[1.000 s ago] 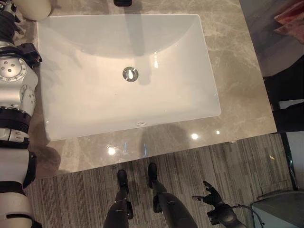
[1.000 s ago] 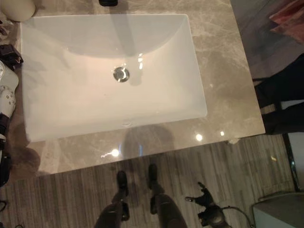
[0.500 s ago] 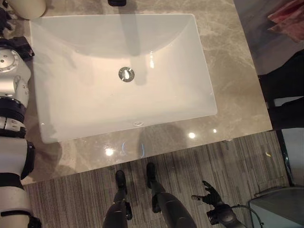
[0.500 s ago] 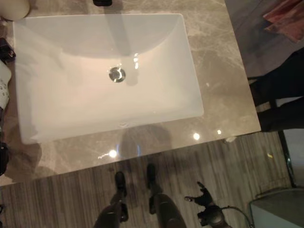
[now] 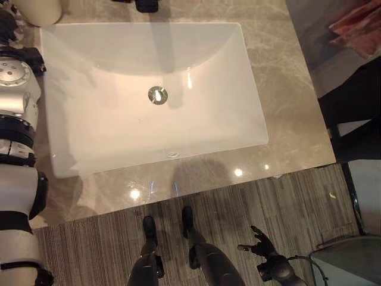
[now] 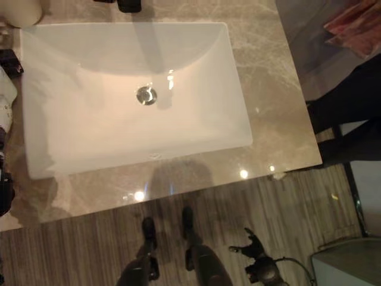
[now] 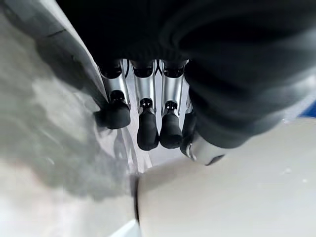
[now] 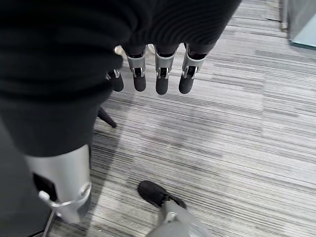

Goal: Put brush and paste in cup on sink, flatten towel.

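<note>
A cream cup (image 5: 38, 9) stands on the marble counter at the far left corner of the white sink (image 5: 226, 128). My left arm reaches along the sink's left side, and my left hand (image 7: 147, 131) is closed with straight fingers just beside the cup (image 7: 222, 197). My right hand (image 5: 260, 241) hangs low over the striped floor at the lower right, open with its fingers (image 8: 160, 79) spread and nothing in it. A pinkish cloth (image 5: 357, 30) lies crumpled on a grey surface past the counter's right end.
The dark faucet base (image 5: 146, 5) sits at the sink's far rim, and a metal drain (image 5: 158, 95) is in the basin's middle. A dark shape (image 5: 354, 95) stands right of the counter. A grey-blue box (image 5: 348, 262) sits on the floor.
The whole picture has shifted a little, so the camera moved. Neither the left arm by the cup nor the hanging right hand has visibly moved.
</note>
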### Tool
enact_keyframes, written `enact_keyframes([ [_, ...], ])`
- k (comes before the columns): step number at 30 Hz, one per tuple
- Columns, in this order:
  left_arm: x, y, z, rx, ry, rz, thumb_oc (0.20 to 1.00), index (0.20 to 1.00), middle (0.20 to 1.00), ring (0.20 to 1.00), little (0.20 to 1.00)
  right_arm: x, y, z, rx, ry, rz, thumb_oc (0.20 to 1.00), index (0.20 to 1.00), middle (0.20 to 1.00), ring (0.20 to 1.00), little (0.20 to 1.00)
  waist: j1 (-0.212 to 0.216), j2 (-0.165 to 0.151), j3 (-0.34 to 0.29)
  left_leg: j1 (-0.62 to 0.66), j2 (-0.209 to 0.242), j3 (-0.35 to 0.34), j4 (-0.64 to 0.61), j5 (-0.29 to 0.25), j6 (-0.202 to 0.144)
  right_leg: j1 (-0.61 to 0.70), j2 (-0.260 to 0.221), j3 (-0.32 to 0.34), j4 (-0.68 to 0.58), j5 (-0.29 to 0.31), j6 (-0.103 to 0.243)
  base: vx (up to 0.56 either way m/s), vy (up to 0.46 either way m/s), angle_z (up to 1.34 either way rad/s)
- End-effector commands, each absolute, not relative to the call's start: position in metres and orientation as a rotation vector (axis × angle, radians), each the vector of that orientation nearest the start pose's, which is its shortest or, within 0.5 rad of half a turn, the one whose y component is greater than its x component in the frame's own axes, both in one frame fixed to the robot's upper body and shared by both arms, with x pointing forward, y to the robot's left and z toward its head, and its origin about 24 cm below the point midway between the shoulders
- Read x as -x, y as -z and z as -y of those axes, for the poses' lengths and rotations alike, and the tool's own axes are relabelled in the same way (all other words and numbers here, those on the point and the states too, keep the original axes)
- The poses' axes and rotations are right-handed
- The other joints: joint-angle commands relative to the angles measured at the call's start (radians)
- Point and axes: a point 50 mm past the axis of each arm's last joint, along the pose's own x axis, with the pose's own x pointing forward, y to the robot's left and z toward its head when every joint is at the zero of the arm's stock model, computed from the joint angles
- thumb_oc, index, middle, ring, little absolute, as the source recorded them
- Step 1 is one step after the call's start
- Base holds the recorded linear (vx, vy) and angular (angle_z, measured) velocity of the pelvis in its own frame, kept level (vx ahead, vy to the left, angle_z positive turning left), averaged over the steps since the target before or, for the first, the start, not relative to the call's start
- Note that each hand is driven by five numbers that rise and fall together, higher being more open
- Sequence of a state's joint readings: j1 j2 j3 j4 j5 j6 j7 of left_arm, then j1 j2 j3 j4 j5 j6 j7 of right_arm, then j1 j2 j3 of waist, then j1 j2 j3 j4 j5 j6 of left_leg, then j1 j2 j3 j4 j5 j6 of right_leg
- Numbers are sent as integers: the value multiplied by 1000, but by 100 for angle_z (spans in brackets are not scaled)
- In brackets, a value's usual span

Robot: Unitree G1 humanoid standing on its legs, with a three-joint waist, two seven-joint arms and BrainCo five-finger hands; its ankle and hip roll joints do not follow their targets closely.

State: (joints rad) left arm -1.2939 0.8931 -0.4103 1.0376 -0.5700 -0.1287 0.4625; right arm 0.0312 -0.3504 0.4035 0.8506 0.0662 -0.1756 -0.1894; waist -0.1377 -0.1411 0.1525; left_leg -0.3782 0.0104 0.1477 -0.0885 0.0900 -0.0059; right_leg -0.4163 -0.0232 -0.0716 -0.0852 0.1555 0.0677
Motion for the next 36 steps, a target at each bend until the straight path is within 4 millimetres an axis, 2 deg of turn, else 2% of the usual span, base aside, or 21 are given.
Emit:
enact_keyframes([
  [1, -362, -329, -334, -250, -796, 489, 200, 200, 200, 200, 200, -135, 124, 240, 480, 19, -798, 1000, 1000, 1000, 1000, 1000, 12, 46, -60, 22, 63, -124, 1, -20, -77, 54, -81, -9, -2, -34, 107, -5, -43, 7],
  [6, -363, -321, -330, -238, -801, 504, 200, 200, 200, 200, 200, -128, 129, 240, 499, 2, -833, 1000, 1000, 1000, 1000, 1000, 25, 38, -66, 45, 62, -134, 1, -21, -79, 87, -78, -23, -2, -43, 101, 2, -42, 17],
  [7, -363, -313, -331, -230, -802, 493, 200, 200, 200, 200, 200, -125, 130, 241, 502, 5, -844, 1000, 1000, 1000, 1000, 1000, 28, 36, -67, 55, 61, -137, 1, -21, -80, 99, -78, -28, -2, -46, 100, 14, -49, 11],
  [11, -358, -302, -327, -202, -765, 544, 200, 200, 200, 200, 200, -119, 134, 241, 503, 11, -877, 1000, 1000, 1000, 1000, 1000, 45, 33, -76, 87, 58, -144, 1, -24, -81, 136, -79, -44, -2, -52, 97, 12, -36, 12],
  [13, -347, -285, -317, -133, -694, 619, 200, 200, 200, 200, 200, -116, 135, 244, 504, 29, -895, 1000, 1000, 1000, 1000, 1000, 62, 34, -79, 120, 54, -148, 1, -28, -80, 176, -79, -55, -2, -60, 92, 0, -40, 5],
  [14, -341, -280, -318, -140, -673, 632, 200, 200, 200, 200, 200, -115, 135, 245, 500, 36, -899, 1000, 1000, 1000, 1000, 1000, 71, 33, -81, 127, 53, -151, 1, -29, -79, 184, -79, -58, -2, -63, 91, 3, -22, 14],
  [16, -325, -256, -320, -94, -653, 638, 200, 200, 200, 200, 200, -113, 136, 245, 497, 44, -912, 1000, 1000, 1000, 1000, 1000, 84, 37, -86, 150, 52, -152, 1, -31, -78, 208, -78, -63, -2, -69, 87, -1, -5, 22],
  [17, -311, -246, -320, -37, -637, 674, 200, 200, 200, 200, 200, -113, 136, 246, 493, 56, -913, 1000, 1000, 1000, 1000, 1000, 95, 37, -88, 161, 51, -154, 1, -32, -77, 221, -79, -69, -2, -71, 86, -12, 4, 12],
  [18, -302, -232, -324, -50, -633, 643, 200, 200, 200, 200, 200, -113, 135, 248, 494, 57, -914, 1000, 1000, 1000, 1000, 1000, 98, 40, -93, 171, 52, -153, 1, -34, -76, 233, -77, -69, -2, -74, 85, 0, 0, 0],
  [19, -300, -230, -325, -49, -639, 637, 200, 200, 200, 200, 200, -112, 135, 249, 501, 53, -916, 1000, 1000, 1000, 1000, 1000, 93, 44, -94, 174, 52, -152, 1, -35, -76, 236, -77, -69, -2, -74, 85, 0, 0, 0],
  [20, -275, -203, -330, -14, -637, 610, 200, 200, 200, 200, 200, -111, 134, 251, 503, 58, -917, 1000, 1000, 1000, 1000, 1000, 105, 47, -107, 195, 55, -150, 1, -37, -76, 257, -76, -70, -2, -78, 83, 0, 0, 0],
  [22, -263, -193, -330, 7, -633, 600, 200, 200, 200, 200, 200, -110, 134, 254, 505, 63, -920, 1000, 1000, 1000, 1000, 1000, 110, 50, -111, 207, 56, -149, 1, -40, -74, 267, -75, -71, -2, -80, 82, 0, 0, 0],
  [23, -250, -183, -333, 5, -632, 588, 288, 288, 288, 288, 288, -110, 134, 255, 501, 66, -925, 1000, 1000, 1000, 1000, 1000, 120, 54, -118, 217, 56, -149, 1, -40, -72, 279, -76, -72, -2, -83, 81, -17, 29, 7],
  [25, -223, -166, -334, 9, -626, 561, 699, 699, 699, 699, 699, -105, 136, 257, 503, 62, -951, 1000, 1000, 1000, 1000, 1000, 135, 63, -134, 237, 55, -148, 1, -44, -69, 301, -78, -75, -2, -89, 79, -15, 46, 6],
  [26, -215, -160, -337, 5, -645, 545, 1000, 1000, 1000, 1000, 1000, -103, 136, 258, 504, 59, -958, 1000, 1000, 1000, 1000, 1000, 138, 66, -138, 243, 53, -147, 1, -45, -68, 306, -78, -75, -2, -90, 78, -2, 44, -6],
  [31, -170, -129, -351, -80, -775, 435, 1000, 1000, 1000, 1000, 1000, -91, 143, 257, 493, 45, -1011, 1000, 1000, 1000, 1000, 1000, 162, 72, -154, 265, 52, -146, 1, -50, -63, 333, -83, -82, -2, -96, 74, -10, 15, 2],
  [33, -159, -118, -352, -83, -793, 393, 1000, 1000, 1000, 1000, 1000, -88, 143, 257, 488, 43, -1018, 1000, 1000, 1000, 1000, 1000, 165, 74, -157, 271, 50, -148, 1, -51, -61, 341, -84, -83, -2, -99, 72, -11, 8, 4],
  [34, -151, -106, -355, -87, -832, 344, 1000, 1000, 1000, 1000, 1000, -87, 144, 256, 480, 42, -1016, 1000, 1000, 1000, 1000, 1000, 168, 74, -162, 276, 49, -150, 1, -52, -61, 349, -85, -86, -2, -102, 71, -42, 26, 9],
  [35, -139, -80, -352, -7, -859, 251, 1000, 1000, 1000, 1000, 1000, -86, 145, 253, 465, 44, -1023, 1000, 1000, 1000, 1000, 1000, 175, 74, -166, 278, 47, -152, 1, -49, -59, 355, -86, -91, -2, -104, 69, -43, 21, 8],
  [36, -134, -66, -351, 9, -856, 188, 1000, 1000, 1000, 1000, 1000, -85, 145, 253, 459, 47, -1027, 1000, 1000, 1000, 1000, 1000, 177, 75, -165, 280, 46, -156, 1, -49, -58, 358, -86, -93, -2, -104, 68, -37, 16, 1],
])
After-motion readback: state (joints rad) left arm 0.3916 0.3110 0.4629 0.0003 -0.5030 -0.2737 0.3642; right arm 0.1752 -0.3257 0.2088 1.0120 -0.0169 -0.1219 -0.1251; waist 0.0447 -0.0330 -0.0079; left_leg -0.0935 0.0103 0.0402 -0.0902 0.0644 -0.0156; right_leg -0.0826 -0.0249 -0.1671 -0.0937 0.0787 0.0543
